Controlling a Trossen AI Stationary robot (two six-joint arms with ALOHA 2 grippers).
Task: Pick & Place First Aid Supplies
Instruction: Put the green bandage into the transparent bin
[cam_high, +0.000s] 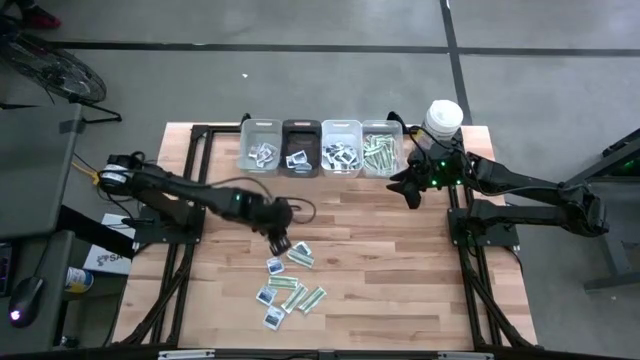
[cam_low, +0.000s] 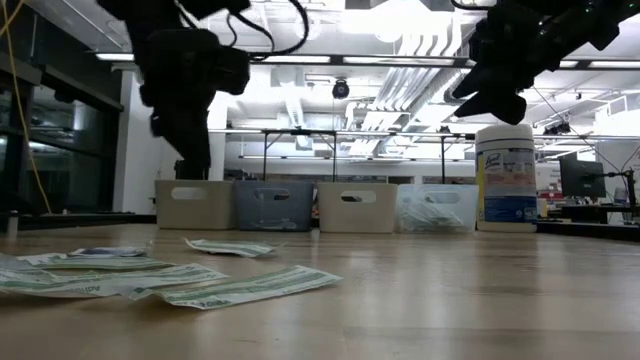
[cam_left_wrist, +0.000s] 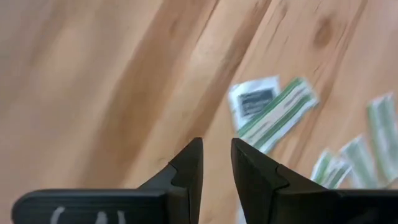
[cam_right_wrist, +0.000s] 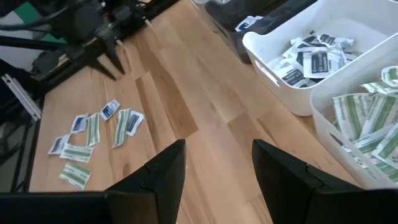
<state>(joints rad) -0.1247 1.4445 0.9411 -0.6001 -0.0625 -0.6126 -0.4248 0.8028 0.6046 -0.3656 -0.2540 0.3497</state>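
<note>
Over the pale wood-plank counter (cam_high: 400, 260), the left pincer (cam_high: 280, 243) hung empty with its dark tapered fingers narrowly parted, just above flat paper packets (cam_high: 288, 283), green-striped strips and squarish white ones lying loosely scattered. Near the four rectangular plastic bins (cam_high: 321, 148), beside a round white canister (cam_high: 441, 122), the right pincer (cam_high: 412, 193) stood partly open and empty.

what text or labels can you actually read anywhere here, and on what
None can be read for sure.
Canister: label print too blurred to read.
Green-and-white strip packets: faint lettering, not legible.
White packets with dark-blue marks in a bin: marks too small to read.
Box on the floor left of the table: letters cut off, not readable.
</note>
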